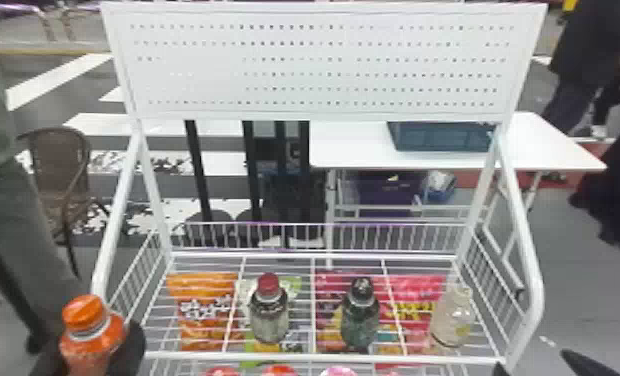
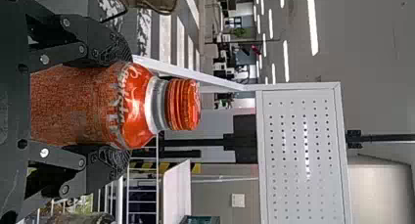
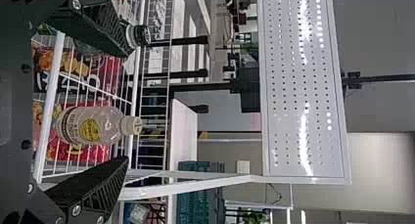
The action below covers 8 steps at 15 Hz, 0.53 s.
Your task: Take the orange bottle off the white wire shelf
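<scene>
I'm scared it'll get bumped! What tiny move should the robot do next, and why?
Probably ease the black left hand a little away from the white wire shelf, without opening. The orange plastic bottle is gripped between its fingers, cap up, and looks close to the shelf's left front corner, so more room could save it a bump.
</scene>
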Tool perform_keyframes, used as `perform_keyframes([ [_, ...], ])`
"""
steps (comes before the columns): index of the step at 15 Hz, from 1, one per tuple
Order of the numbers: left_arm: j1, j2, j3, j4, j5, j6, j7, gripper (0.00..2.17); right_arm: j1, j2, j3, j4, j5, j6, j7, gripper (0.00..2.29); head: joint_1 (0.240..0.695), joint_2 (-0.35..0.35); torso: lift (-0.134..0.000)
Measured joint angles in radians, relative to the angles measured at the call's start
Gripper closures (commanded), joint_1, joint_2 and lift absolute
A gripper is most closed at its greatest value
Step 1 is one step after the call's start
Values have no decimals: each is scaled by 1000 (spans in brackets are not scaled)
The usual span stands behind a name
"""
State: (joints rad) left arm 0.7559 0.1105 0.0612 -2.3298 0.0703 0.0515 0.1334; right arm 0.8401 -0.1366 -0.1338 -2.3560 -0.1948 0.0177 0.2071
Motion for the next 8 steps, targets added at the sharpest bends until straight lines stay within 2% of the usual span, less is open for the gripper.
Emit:
perform_keyframes([
  [8,6,0,-6,-10,-3,0,0,768,8,-1,-1,-7,-6,0,0,151,499,0,0],
])
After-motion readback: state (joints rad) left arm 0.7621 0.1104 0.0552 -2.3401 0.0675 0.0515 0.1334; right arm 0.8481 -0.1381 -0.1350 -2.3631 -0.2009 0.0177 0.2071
